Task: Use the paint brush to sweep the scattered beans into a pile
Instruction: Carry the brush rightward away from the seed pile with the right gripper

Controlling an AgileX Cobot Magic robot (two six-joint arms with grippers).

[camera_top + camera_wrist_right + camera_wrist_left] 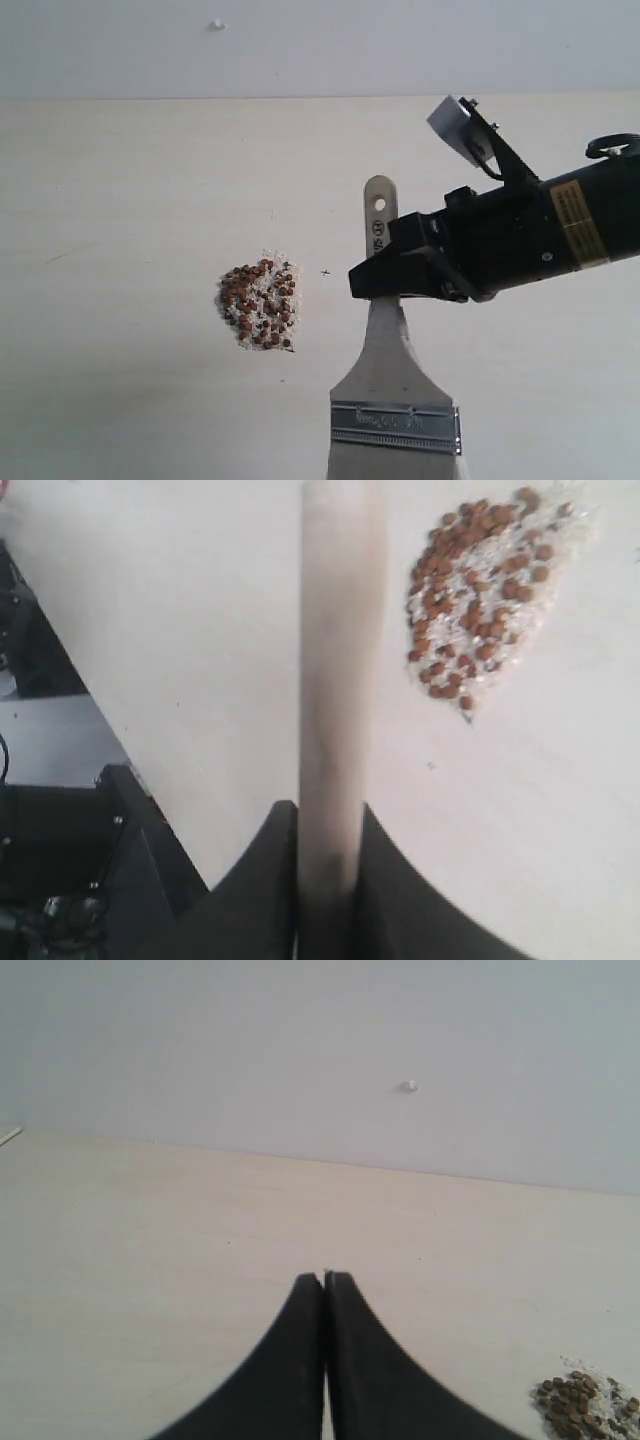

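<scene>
Evidently the right claw (396, 283) grips the paint brush (392, 365) mid-handle to steer it; the beans (258, 303) lie gathered nearby; the left claw (325, 1288) rests closed, empty.

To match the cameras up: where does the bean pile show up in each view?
Exterior: beans piled left of centre, left of the paint brush, apart from it.
Left wrist: beans cut off at the frame's edge, to one side of the shut left gripper.
Right wrist: beans beside the paint brush handle that the right gripper clamps, not touching it.
Shared landmark: the pale table under the beans, in all three.
</scene>
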